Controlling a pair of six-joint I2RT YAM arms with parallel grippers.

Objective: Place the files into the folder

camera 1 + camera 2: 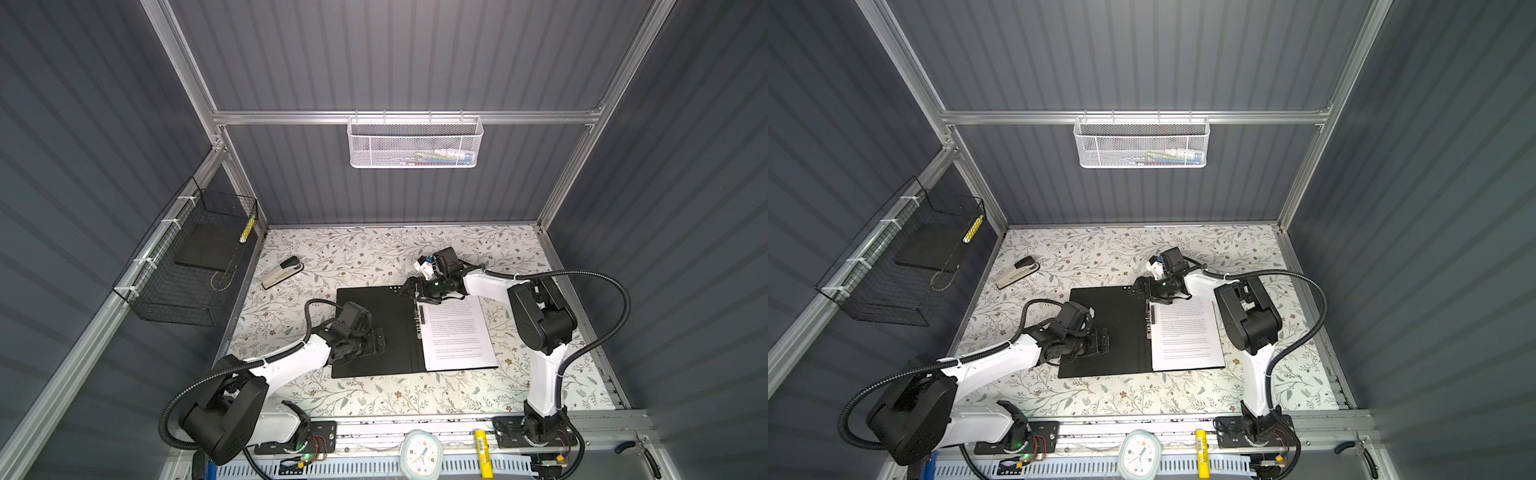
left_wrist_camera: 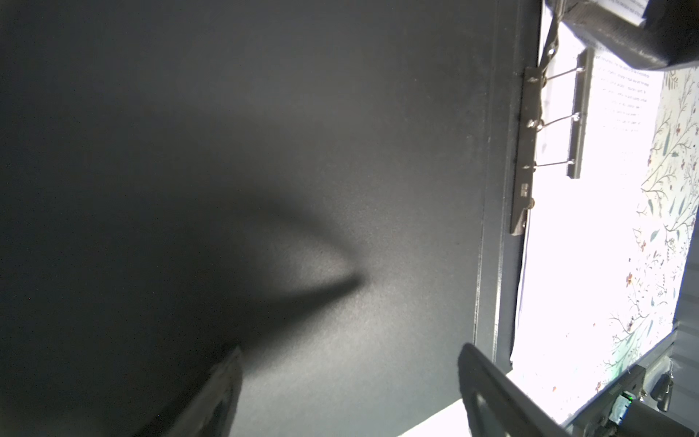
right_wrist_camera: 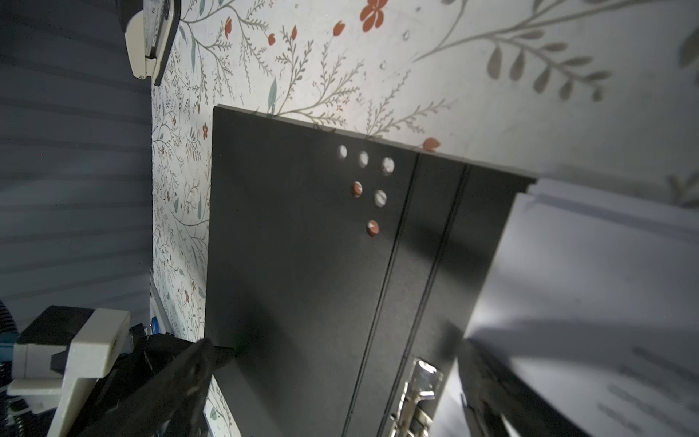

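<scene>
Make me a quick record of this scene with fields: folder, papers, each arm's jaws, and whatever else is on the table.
folder: open flat on the flowered table, black inside up
papers: on the folder's right half, left edge at the metal clip
left gripper: jaws open, low over the folder's left half; contact unclear
right gripper: jaws open, at the folder's far edge near the spine
other: stapler, far left of the table, apart from the folder
</scene>
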